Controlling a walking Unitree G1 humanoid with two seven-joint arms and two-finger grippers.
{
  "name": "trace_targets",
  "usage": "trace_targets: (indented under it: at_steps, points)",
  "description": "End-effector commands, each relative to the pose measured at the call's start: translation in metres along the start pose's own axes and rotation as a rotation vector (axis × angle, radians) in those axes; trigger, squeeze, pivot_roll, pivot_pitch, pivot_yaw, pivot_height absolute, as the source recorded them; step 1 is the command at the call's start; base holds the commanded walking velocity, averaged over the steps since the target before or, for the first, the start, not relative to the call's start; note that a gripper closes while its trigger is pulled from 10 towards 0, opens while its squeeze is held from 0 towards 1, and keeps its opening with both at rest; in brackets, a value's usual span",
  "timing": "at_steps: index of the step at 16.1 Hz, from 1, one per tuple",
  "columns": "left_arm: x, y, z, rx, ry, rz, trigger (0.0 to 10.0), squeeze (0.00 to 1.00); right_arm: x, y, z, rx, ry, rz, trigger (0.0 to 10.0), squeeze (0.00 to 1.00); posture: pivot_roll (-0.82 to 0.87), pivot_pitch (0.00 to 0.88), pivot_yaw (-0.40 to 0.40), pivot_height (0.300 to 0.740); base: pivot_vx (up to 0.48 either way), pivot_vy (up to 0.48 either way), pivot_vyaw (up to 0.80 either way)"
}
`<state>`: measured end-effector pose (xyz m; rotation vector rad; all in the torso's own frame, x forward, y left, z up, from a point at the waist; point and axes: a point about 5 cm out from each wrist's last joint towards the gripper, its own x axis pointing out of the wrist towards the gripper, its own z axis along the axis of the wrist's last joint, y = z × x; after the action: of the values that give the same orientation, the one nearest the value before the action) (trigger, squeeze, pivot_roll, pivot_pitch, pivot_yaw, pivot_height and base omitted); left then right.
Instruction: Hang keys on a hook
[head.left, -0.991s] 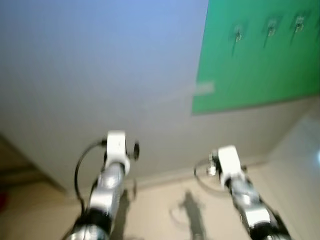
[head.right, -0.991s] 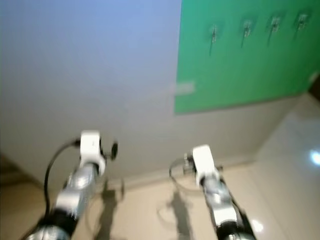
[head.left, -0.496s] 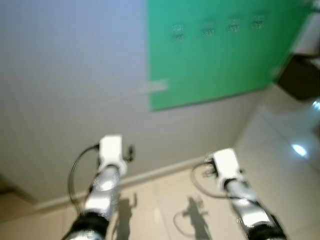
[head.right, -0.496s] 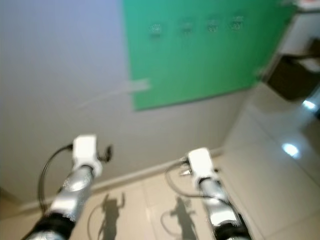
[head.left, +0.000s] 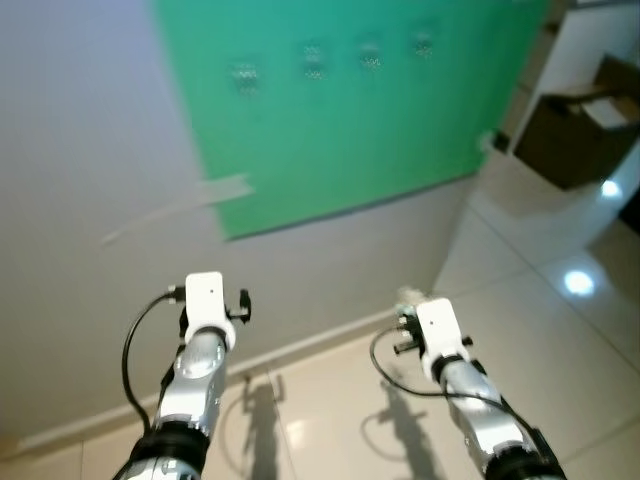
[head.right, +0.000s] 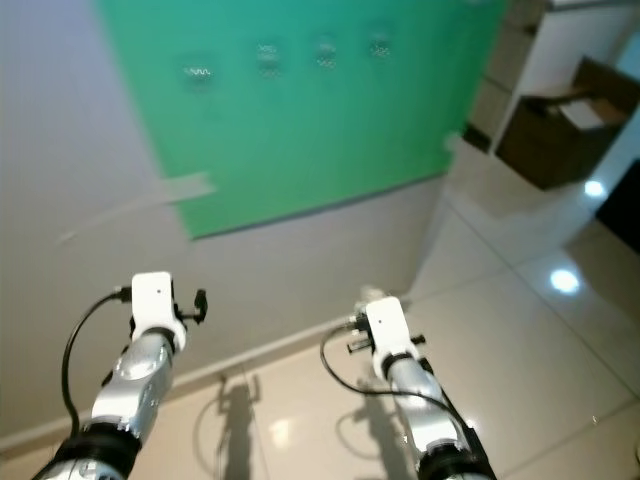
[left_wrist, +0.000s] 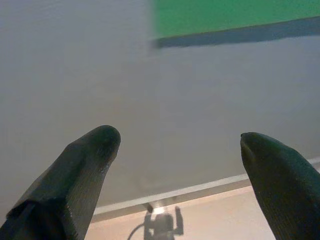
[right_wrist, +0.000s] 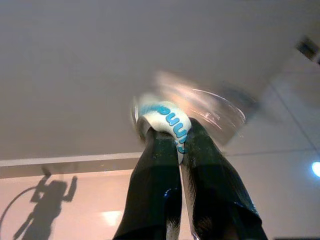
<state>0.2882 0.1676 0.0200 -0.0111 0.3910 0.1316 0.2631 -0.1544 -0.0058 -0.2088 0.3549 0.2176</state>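
While the robot faces a green board (head.left: 340, 110) bearing a row of hooks (head.left: 313, 60), well above and ahead of both arms, the left gripper (left_wrist: 175, 170) hangs spread and empty. The right gripper (right_wrist: 176, 142) pinches the keys (right_wrist: 167, 120) by a white tag; they look light, loose and likely to swing.

There's blue lettering on the white key tag (right_wrist: 167, 120), but it's way too blurry and curved to read.

The keys (right_wrist: 200, 112) past my right jaws smear into blur; the far hooks (head.left: 313, 60) are too blurred to read.
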Motion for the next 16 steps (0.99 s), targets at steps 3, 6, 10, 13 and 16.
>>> trace_targets:
  at_steps: [3, 6, 10, 13, 16]
  points:
    - [0.001, -0.012, 0.005, 0.0, -0.012, -0.021, 10.0, 0.0, -0.001, -0.009, 0.0, -0.009, 0.003, -0.019, 0.0, 0.0, -0.16, 0.0, 0.061, 0.74, 0.175, -0.405, 0.0]
    - [0.001, -0.01, 0.003, -0.031, -0.009, 0.001, 10.0, 0.0, 0.0, -0.008, 0.0, -0.01, 0.007, -0.014, 0.0, 0.0, -0.16, 0.0, 0.06, 0.74, 0.17, -0.409, 0.0]
    - [0.0, -0.008, 0.005, -0.01, -0.026, 0.013, 10.0, 0.0, 0.001, -0.009, 0.002, -0.014, 0.0, -0.007, 0.0, 0.0, -0.15, 0.0, 0.058, 0.74, 0.0, 0.0, 0.0]
    - [0.0, -0.012, 0.008, -0.009, -0.046, -0.002, 10.0, 0.0, 0.005, -0.012, 0.018, -0.026, -0.058, -0.002, 0.0, 0.0, -0.16, 0.0, 0.054, 0.74, 0.0, 0.0, 0.0]
    - [0.0, -0.016, 0.008, -0.019, -0.049, -0.026, 10.0, 0.0, 0.015, -0.018, 0.054, -0.039, -0.173, 0.015, 0.0, 0.0, -0.16, 0.0, 0.056, 0.74, 0.0, 0.0, 0.0]
